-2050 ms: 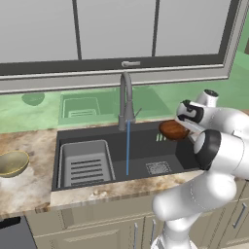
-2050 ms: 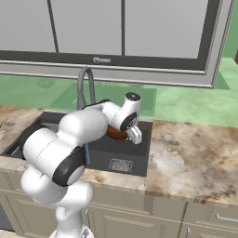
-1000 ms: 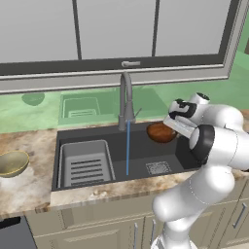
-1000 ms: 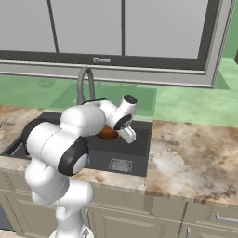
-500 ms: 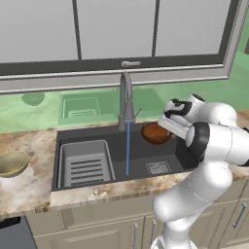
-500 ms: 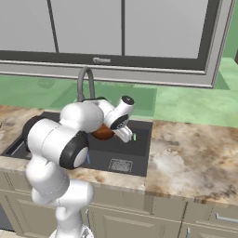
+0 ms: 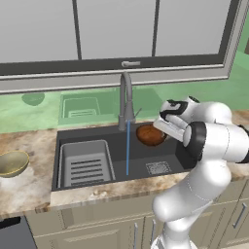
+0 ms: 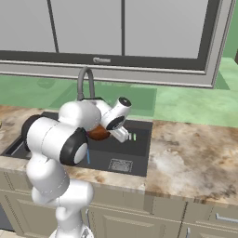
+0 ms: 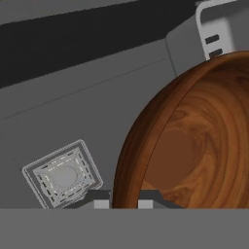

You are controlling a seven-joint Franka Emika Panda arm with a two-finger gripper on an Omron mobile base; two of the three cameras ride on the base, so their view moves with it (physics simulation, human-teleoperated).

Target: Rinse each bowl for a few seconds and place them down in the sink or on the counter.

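Gripping rim of reddish-brown bowl (image 7: 150, 134), fingers (image 9: 101, 200) pinched tight; bowl tilted above sink (image 7: 160, 156), beside water stream (image 7: 128, 148).

You have a grey gooseneck faucet (image 7: 126, 97) behind the basin, thin blue water stream (image 7: 128, 148) falling from its spout, light grey slotted tray (image 7: 86, 163) at left, square drain (image 7: 158, 168), window frame (image 7: 121, 70) above, beige cabinet fronts (image 8: 139, 218) below.

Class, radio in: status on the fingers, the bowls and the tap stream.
Gripper shut on brown bowl rim, over the sink. Bowl just right of the water stream, not under it. Gold bowl on the counter. Path clear.
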